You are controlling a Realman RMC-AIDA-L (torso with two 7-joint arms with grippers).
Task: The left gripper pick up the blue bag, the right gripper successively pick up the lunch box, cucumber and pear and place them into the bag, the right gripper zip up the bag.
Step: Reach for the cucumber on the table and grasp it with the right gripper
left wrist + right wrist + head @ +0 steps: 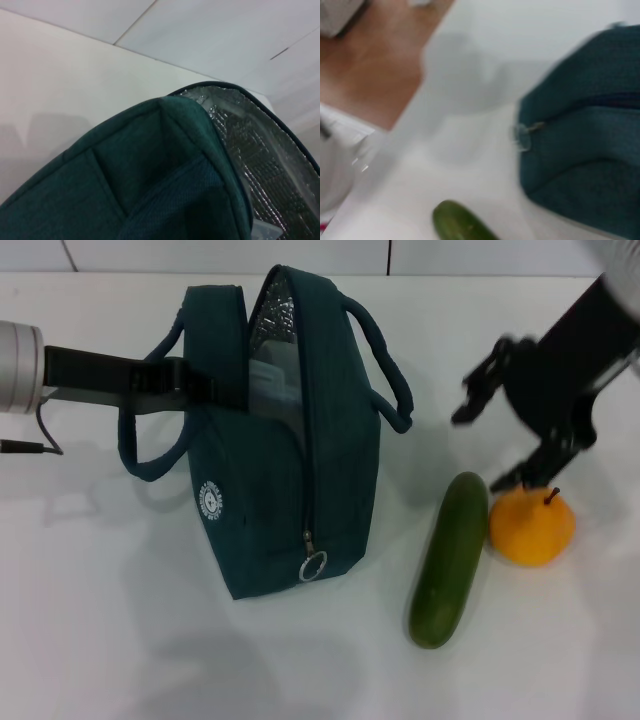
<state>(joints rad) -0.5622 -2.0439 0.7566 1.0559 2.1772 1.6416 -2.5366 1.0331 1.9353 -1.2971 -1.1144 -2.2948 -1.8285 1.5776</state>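
Blue bag [290, 470] stands upright on the white counter [120, 640], left of centre in the head view; its top is unzipped and gapes, exposing the silver quilted lining [272, 315]; a pale clear item, probably the lunch box [268, 392], shows inside the opening; the ring zipper pull [313, 566] hangs low on the near end; a round white logo [209, 501] marks the left side panel. Left gripper [205, 388] reaches in from the left and is clamped on the bag's left upper wall, beside the left handle [140, 455]; the left wrist view shows the bag's rim and lining at close range. Cucumber [450, 558] lies on the counter right of the bag, apart from it; the pear [532, 524] sits just beside the cucumber's far end, on its right, stem up. Right gripper [490, 440] hangs above the pear and cucumber, fingers spread apart and holding nothing; one fingertip [505, 482] is close to the pear's top, contact cannot be determined.
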